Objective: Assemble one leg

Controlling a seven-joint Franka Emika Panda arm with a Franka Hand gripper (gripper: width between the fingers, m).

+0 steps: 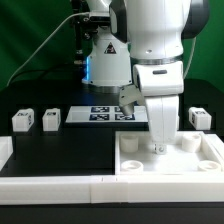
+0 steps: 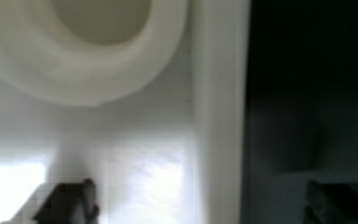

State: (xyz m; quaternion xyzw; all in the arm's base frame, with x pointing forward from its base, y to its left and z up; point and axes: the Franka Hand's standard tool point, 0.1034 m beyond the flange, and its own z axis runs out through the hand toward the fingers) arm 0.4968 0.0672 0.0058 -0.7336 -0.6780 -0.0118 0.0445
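Note:
Three legs, small white blocks with tags, stand on the black table in the exterior view: two at the left (image 1: 22, 120) (image 1: 50, 119) and one at the right (image 1: 198, 117). The large white tray-like part (image 1: 205, 165) lies at the front right. My gripper (image 1: 160, 147) is lowered onto its far edge. In the wrist view the gripper (image 2: 202, 203) is open. One dark finger (image 2: 60, 203) is over the white part (image 2: 140, 130), near a round corner hole (image 2: 101, 22). The other finger (image 2: 345, 203) is over the black table. Nothing is held.
The marker board (image 1: 105, 114) lies flat at mid-table behind the gripper. A low white wall (image 1: 50, 186) runs along the table's front, with a piece at the exterior view's left edge (image 1: 5, 150).

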